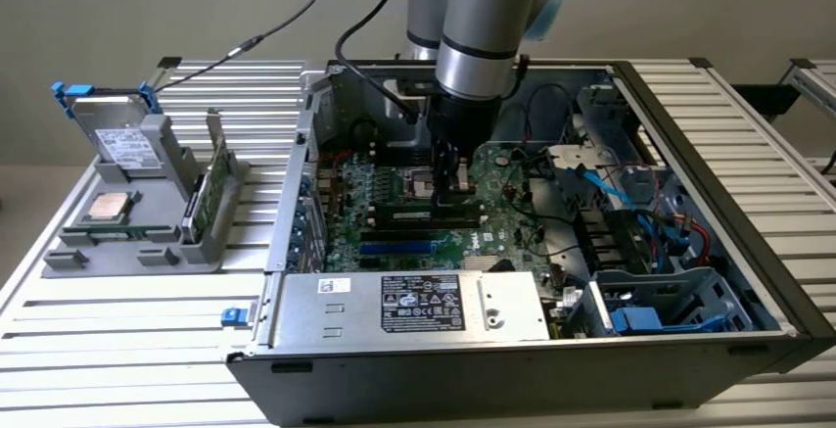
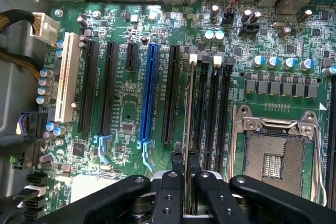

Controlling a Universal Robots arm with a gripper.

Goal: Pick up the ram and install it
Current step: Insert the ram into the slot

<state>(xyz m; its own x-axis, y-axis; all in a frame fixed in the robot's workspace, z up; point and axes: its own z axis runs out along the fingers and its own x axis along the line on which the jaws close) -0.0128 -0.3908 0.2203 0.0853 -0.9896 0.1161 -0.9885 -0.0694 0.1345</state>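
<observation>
Pincer point(image 2: 186, 162) narrow, pinching ram point(image 2: 187, 109) by top edge. Ram stands on thin edge inside computer case, lined up with black memory slot point(image 2: 201, 108) nearest blue card slot point(image 2: 151, 93). Cannot tell if pushed in. Looks light, thin, stiff, easy to crack. Best hold: middle of long top edge, off chips.

Claw point(image 2: 186, 160) matt black metal; ram point(image 2: 187, 114) bare circuit board; motherboard point(image 2: 126, 103) glossy green; PSU housing point(image 1: 313, 315) dull metal.

Your exterior view looks down into the open computer case point(image 1: 523, 389) from well back. Your wrist view looks past the gripper point(image 2: 186, 162), close over the shared motherboard point(image 2: 126, 114).
</observation>
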